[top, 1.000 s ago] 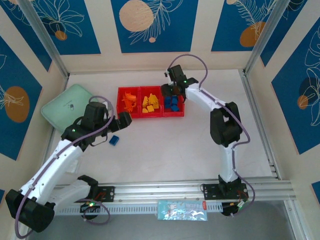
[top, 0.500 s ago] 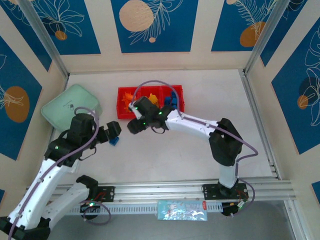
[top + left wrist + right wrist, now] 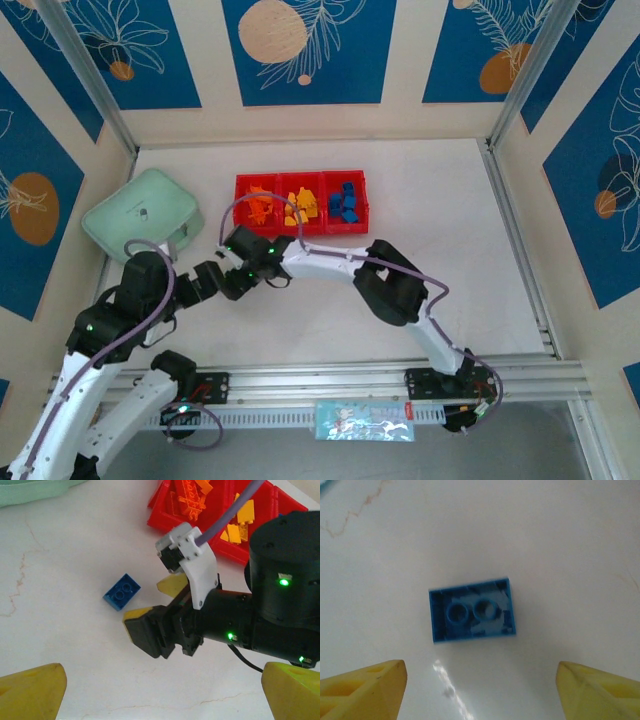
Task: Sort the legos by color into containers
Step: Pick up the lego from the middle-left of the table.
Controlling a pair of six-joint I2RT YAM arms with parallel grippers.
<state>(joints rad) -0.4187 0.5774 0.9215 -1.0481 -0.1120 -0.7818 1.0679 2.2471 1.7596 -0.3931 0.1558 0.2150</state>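
One loose blue lego (image 3: 471, 610) lies hollow side up on the white table, also seen as the blue lego (image 3: 121, 591) in the left wrist view. My right gripper (image 3: 482, 690) hangs just above it, open, its yellow fingertips (image 3: 365, 685) wide apart and nothing between them. My left gripper (image 3: 160, 695) is open and empty, close to the left of the right gripper (image 3: 155, 600). The red containers (image 3: 300, 232) hold orange legos (image 3: 258, 205) on the left, yellow legos (image 3: 300, 207) in the middle and blue legos (image 3: 345, 203) on the right.
A mint green case (image 3: 140, 215) lies left of the tray, near the left wall. Both arms crowd together at the front left of the table (image 3: 440, 200). An aluminium rail (image 3: 350, 380) runs along the near edge.
My right arm swung from the tray's blue compartment to the front left, over the loose blue lego, with its jaws opening. The left arm drew back toward the near edge, still open.
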